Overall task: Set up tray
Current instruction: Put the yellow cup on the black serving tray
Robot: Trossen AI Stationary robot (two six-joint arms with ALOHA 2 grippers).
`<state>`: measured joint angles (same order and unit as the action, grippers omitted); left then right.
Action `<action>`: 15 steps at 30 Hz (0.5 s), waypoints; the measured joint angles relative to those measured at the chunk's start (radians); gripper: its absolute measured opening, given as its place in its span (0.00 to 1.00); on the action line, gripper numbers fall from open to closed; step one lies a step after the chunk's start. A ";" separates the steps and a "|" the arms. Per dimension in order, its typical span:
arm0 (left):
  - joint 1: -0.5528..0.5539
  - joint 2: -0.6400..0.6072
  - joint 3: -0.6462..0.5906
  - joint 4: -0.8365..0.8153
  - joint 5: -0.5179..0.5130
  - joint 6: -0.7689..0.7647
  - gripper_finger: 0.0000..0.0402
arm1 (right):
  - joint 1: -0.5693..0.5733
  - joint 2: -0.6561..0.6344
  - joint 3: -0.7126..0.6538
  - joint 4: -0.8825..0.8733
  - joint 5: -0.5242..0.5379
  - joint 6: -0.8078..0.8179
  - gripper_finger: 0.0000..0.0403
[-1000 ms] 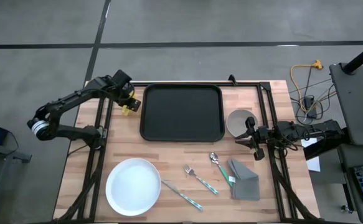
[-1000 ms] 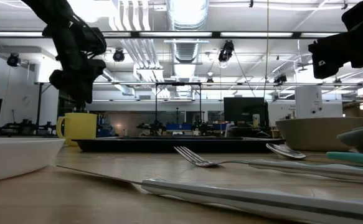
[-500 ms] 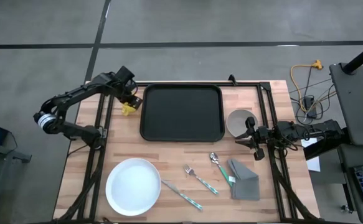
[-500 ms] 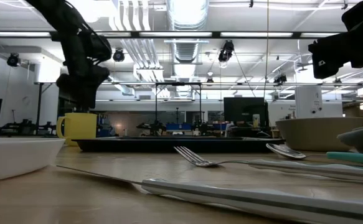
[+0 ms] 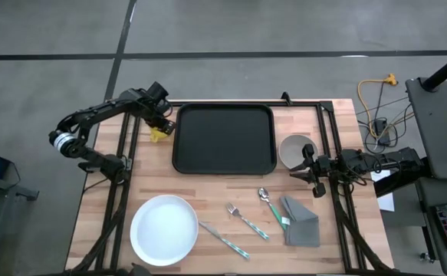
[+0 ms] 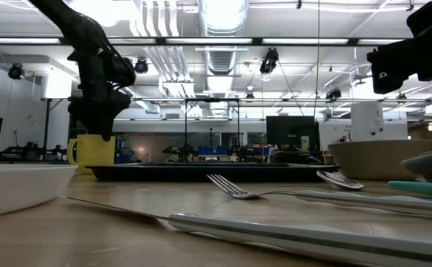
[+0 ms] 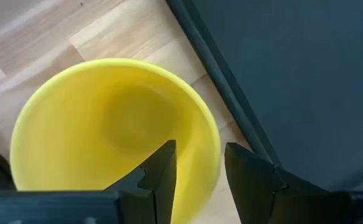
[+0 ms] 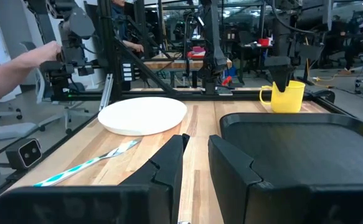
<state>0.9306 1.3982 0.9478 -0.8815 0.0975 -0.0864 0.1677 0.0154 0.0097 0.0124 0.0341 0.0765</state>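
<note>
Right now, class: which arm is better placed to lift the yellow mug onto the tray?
Left. The left gripper hangs open right over the yellow mug, its fingers straddling the rim beside the tray. The right gripper waits by the bowl, across the tray.

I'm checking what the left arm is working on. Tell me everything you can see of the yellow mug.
The yellow mug is plain, glossy, and empty inside. It stands upright on the wooden table, just outside the black tray's left rim, handle pointing away from it. The left end effector is open, with its fingers straddling the mug's wall on the tray side.
</note>
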 joint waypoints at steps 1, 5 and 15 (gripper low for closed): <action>0.000 0.008 0.000 0.002 0.000 0.000 0.29 | 0.000 0.000 0.000 0.000 0.000 0.001 0.17; 0.000 0.039 0.000 0.030 0.000 0.000 0.29 | 0.000 0.000 0.000 0.000 0.000 0.000 0.17; 0.000 0.068 0.000 0.061 0.001 -0.001 0.29 | 0.000 0.000 0.000 0.000 0.000 0.001 0.17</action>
<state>0.9302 1.4658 0.9474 -0.8207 0.0982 -0.0872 0.1679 0.0154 0.0097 0.0120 0.0341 0.0774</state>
